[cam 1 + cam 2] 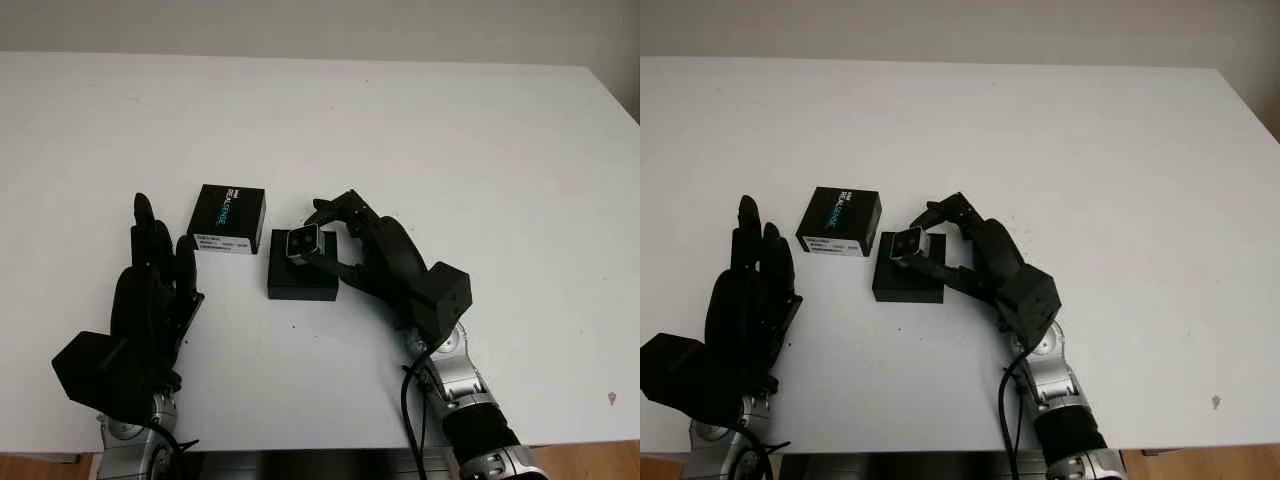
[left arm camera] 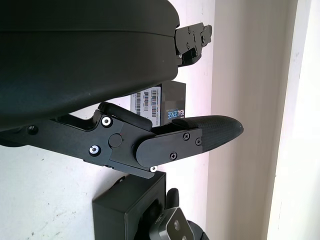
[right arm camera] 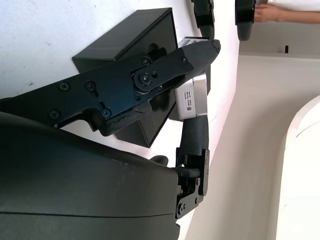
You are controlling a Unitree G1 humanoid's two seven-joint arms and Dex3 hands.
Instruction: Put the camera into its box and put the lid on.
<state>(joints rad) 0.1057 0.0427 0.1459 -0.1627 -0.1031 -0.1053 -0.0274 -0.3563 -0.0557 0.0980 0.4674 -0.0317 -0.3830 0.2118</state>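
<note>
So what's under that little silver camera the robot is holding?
The open black box sits right under the camera, which the right robot hand grips above it. The camera and fingers cover part of the box's inside, so what it holds is hidden.

Lid [image 1: 231, 219] top, white print running sideways — reads "REALSENSE", w/ a smaller word ahead of it too tiny to make out. Same wording shows on the lid's black face in the left wrist view, next to a white sticker [image 2: 146, 102] w/ barcodes — digits not legible. White sticker strip also along the lid's near edge in the head views, text unreadable. Camera [image 3: 192, 96] carries a small label w/ a code square on its silver side — print too small to read.
</note>
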